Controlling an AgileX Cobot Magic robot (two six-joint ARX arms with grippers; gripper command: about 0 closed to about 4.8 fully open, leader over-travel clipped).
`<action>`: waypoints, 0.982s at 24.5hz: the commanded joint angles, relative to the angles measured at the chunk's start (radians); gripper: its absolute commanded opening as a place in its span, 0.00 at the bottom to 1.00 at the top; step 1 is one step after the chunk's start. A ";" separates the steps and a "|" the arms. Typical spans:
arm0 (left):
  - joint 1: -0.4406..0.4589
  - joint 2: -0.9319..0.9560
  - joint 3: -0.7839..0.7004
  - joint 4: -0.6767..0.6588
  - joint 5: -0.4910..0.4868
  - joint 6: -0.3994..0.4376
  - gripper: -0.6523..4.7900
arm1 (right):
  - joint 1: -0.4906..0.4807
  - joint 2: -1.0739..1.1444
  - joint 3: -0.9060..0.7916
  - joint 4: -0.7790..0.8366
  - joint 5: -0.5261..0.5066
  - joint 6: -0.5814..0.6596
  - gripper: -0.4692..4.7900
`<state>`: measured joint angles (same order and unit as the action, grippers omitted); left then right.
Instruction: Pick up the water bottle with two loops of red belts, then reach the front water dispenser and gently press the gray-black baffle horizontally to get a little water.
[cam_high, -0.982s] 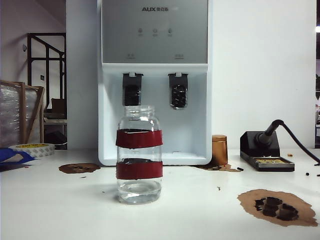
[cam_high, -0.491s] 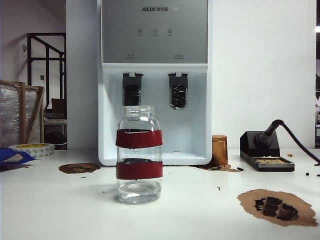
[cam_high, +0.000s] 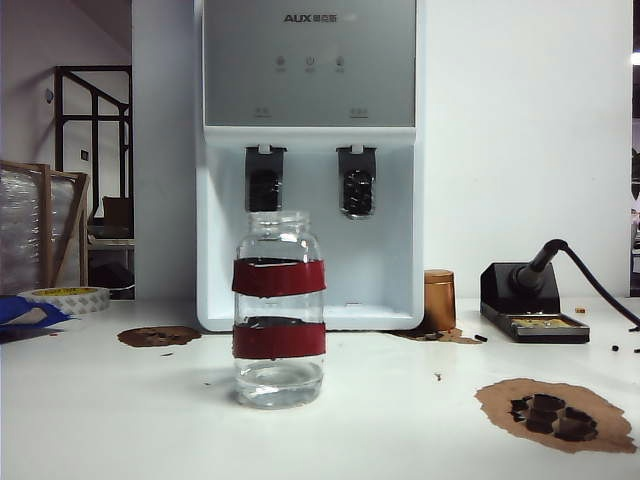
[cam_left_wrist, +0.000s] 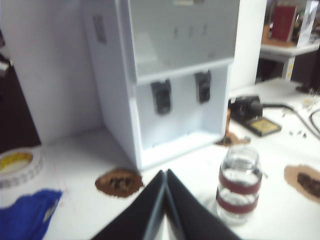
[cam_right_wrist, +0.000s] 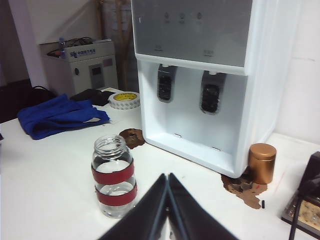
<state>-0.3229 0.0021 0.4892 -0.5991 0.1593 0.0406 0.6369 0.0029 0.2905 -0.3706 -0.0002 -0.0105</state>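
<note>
Honestly, still pre-grasp: left gripper (cam_left_wrist: 165, 175) and right gripper (cam_right_wrist: 168, 178) both pinched closed, holding nothing, hovering short of the water bottle (cam_high: 279, 308) upright before the water dispenser (cam_high: 309, 160). Needs opening first. Neither arm visible from the exterior view; gray-black baffle (cam_high: 264, 178) untouched.

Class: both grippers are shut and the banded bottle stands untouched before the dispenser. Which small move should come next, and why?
Probably open the right gripper: its fingers are pressed together and the water bottle stands free on the table. The left gripper is shut too.
</note>
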 joint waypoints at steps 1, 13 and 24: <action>0.001 0.000 0.003 0.003 -0.006 -0.004 0.11 | -0.001 0.000 0.002 0.012 0.000 -0.001 0.09; 0.001 0.000 0.003 0.003 -0.006 -0.004 0.11 | -0.001 0.000 0.002 0.011 -0.002 -0.001 0.09; 0.003 0.000 -0.006 0.009 -0.003 -0.004 0.11 | -0.062 0.000 0.002 0.010 -0.006 -0.001 0.09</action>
<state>-0.3225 0.0021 0.4881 -0.6022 0.1562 0.0406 0.5953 0.0029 0.2905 -0.3714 -0.0036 -0.0105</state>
